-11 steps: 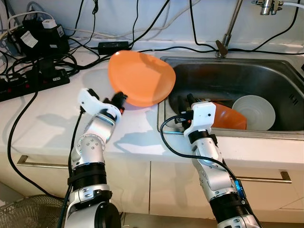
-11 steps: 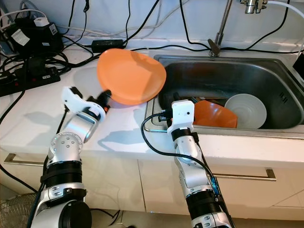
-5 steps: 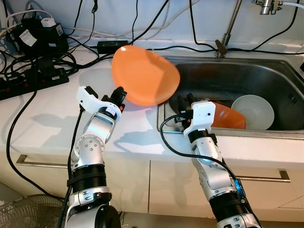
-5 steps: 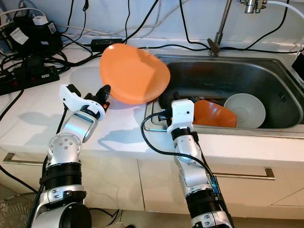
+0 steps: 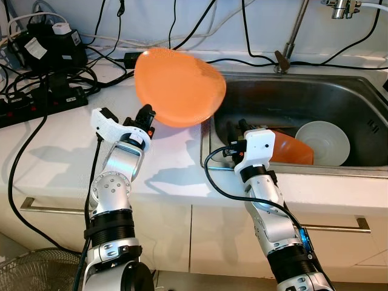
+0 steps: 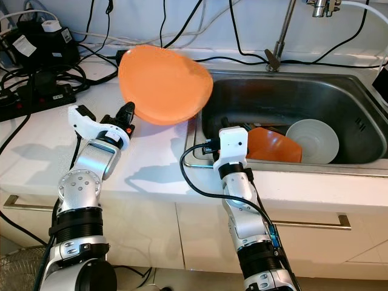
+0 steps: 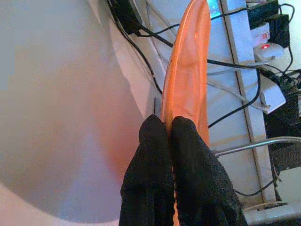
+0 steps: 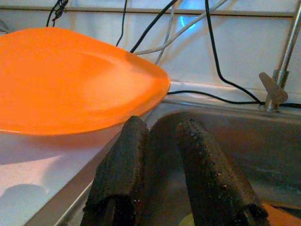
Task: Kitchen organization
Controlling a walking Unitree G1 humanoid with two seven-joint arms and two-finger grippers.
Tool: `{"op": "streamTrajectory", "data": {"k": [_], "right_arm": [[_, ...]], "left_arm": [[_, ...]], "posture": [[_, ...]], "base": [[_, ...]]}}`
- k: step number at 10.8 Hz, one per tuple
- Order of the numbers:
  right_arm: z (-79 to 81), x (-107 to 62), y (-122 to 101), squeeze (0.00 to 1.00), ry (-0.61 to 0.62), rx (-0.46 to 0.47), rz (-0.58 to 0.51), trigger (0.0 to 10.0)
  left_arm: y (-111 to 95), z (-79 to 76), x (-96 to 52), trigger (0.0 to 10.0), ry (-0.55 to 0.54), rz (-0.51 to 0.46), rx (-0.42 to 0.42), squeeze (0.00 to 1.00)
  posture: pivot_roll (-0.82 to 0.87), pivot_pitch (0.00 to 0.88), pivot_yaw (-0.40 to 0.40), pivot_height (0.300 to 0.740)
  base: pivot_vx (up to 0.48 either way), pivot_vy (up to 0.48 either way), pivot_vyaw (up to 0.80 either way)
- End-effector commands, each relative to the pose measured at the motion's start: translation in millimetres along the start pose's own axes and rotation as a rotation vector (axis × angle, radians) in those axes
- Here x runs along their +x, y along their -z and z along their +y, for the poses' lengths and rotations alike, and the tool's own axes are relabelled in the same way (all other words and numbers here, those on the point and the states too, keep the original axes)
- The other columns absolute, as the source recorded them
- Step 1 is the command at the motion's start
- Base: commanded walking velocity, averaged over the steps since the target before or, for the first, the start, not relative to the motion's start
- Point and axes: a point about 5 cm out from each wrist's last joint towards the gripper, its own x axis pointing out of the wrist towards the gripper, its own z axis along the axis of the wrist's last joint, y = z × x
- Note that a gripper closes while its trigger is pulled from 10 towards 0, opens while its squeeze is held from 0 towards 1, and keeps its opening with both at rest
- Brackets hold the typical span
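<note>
- The orange plate (image 5: 179, 87) has moved left and a little higher since a second ago: it then overlapped the sink's left rim, and now hangs tilted mostly above the counter, with only its right edge over that rim.
- The left gripper (image 5: 145, 116) has swung left with it and still pinches the plate's near lower edge; in the left wrist view both black fingers (image 7: 153, 165) press on the thin rim.
- The right gripper (image 5: 236, 131) has not shifted: it rests at the near left corner of the sink, holding nothing, its two fingers (image 8: 123, 162) slightly apart.
- The steel sink (image 5: 339, 91) holds a second orange dish (image 5: 291, 148) just right of the right gripper, with a white bowl (image 5: 324, 142) touching or overlapping it further right.
- The tap (image 5: 290, 42) rises at the far rim.
- The white counter (image 5: 54, 151) carries a black power strip (image 5: 36, 104), adapters and tangled cables (image 5: 182, 36) along the far left and the wall.
- Below, drawer fronts bear metal handles (image 5: 336, 229).
</note>
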Motion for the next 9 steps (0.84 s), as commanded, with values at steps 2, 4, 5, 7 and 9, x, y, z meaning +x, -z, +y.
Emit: {"op": "streamTrajectory", "data": {"k": [2,4,5,7,9], "right_arm": [[-4.0,2.8,4,0.00,0.017,0.020,0.040,10.0],[-8.5,11.4,-10,1.00,0.052,0.099,0.006,10.0],[-10.4,16.6,-17,1.00,0.064,0.136,-0.011,10.0],[-15.2,25.2,-30,0.00,0.106,0.240,-0.023,10.0],[-14.6,27.9,-30,0.00,0.120,0.379,0.012,10.0]], "left_arm": [[21,-17.7,-4.0,10.0,0.079,0.020,-0.079,0.00],[22,-20.4,-4.4,10.0,0.094,0.027,-0.073,0.00],[22,-21.3,-4.2,10.0,0.100,0.031,-0.073,0.00],[23,-24.6,-4.1,10.0,0.119,0.038,-0.072,0.00],[24,-27.5,-4.6,10.0,0.139,0.044,-0.072,0.00]], "posture": [[0.10,0.000,0.049,0.740],[0.10,0.000,0.049,0.740],[0.09,0.000,0.053,0.740],[0.08,0.000,0.055,0.740],[0.09,0.000,0.054,0.740]], "base": [[0.000,0.000,0.00],[0.000,0.000,0.00],[0.000,0.000,0.00],[0.000,0.000,0.00],[0.000,0.000,0.00]]}}
